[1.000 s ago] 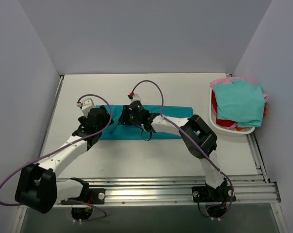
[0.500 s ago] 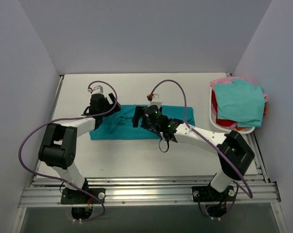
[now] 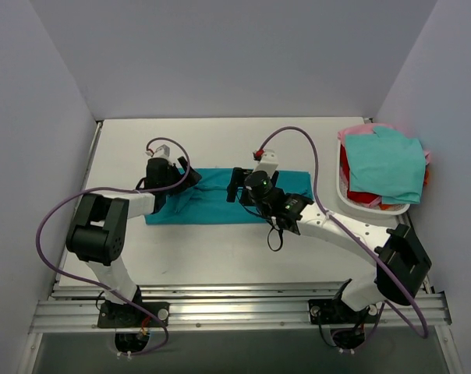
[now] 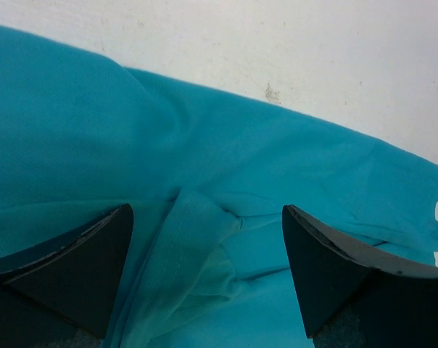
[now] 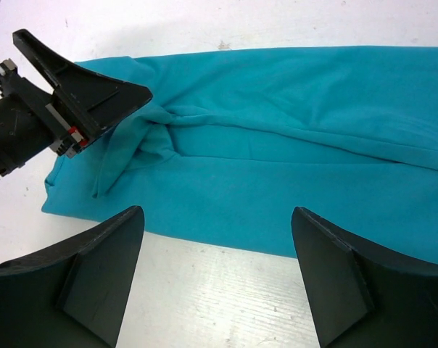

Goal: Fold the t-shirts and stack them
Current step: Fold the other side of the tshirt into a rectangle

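Observation:
The deep teal-blue t-shirt (image 3: pixel 220 204) lies on the table folded into a long band. My left gripper (image 3: pixel 190 178) is open low over its left part, its fingers (image 4: pixel 74 268) either side of a bunched fold (image 4: pixel 197 246) without pinching it. My right gripper (image 3: pixel 235 185) is open and empty above the band's middle, near its front edge (image 5: pixel 215 239). The right wrist view shows the shirt (image 5: pixel 291 123) and the left gripper (image 5: pixel 81 101) at the bunched spot. The aqua-green shirt (image 3: pixel 387 164) lies on top of red (image 3: pixel 360 195) and pink (image 3: pixel 356 131) shirts in the basket.
A white plastic basket (image 3: pixel 345 201) with the other shirts stands at the table's right edge. Grey walls enclose the table at the left, back and right. A metal rail (image 3: pixel 243 308) with both arm bases runs along the near edge.
Both grippers have moved to the right along the teal shirt. The left arm is still at the left end. The cloth near the left gripper is now bunched.

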`<state>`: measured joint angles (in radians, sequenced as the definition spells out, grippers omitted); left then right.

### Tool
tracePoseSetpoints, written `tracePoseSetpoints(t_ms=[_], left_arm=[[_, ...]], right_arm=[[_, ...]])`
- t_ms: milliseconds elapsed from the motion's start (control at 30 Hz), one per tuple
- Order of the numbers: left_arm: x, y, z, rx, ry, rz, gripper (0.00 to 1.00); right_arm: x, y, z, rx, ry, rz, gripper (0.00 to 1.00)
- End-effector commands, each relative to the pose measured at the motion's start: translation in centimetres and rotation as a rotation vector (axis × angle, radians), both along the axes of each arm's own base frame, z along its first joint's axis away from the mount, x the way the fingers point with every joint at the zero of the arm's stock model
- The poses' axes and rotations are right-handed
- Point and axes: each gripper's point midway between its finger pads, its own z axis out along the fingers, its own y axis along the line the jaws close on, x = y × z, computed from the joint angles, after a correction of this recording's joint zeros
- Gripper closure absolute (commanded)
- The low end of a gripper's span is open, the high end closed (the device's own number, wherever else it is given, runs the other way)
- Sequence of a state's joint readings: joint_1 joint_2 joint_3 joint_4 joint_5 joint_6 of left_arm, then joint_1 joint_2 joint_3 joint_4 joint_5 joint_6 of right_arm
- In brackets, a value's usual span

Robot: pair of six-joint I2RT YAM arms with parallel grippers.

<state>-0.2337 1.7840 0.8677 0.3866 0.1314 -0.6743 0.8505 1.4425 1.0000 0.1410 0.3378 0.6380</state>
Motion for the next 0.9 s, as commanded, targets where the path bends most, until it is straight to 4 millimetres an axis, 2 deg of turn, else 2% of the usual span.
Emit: tracePoseSetpoints(t_ms=[0,233,300,467,633,867], left_arm=[[0.1,-0.7,2.5,-0.054,-0.073,-0.025,0.08],[-0.7,-0.7,2.5,-0.062,-0.067,-0.033,0.09],[-0.9,-0.8,2.3,-0.064,-0.066,-0.036,0.13],[-0.9,-1.1,2.1,-0.068,-0.065,-0.047,0.36],[-1.0,-1.2,2.1,-0.068,-0.064,-0.054,0.39],[-1.5,-1.3,1.5,-0.062,-0.054,-0.069,0.51]], right_arm=[[0.5,-1.4,-0.3,-0.036,-0.011,-0.051,0.22],[0.5,-1.7,-0.2,-0.034,-0.015,-0.058,0.23],[0.5,-1.6,-0.3,-0.037,-0.015,-0.056,0.23],[0.5,-1.6,-0.6,-0.042,-0.01,-0.058,0.23],[0.5,-2.0,0.1,-0.037,-0.023,-0.065,0.23],[0.6,-2.5,0.0,-0.044,-0.022,-0.077,0.23]])
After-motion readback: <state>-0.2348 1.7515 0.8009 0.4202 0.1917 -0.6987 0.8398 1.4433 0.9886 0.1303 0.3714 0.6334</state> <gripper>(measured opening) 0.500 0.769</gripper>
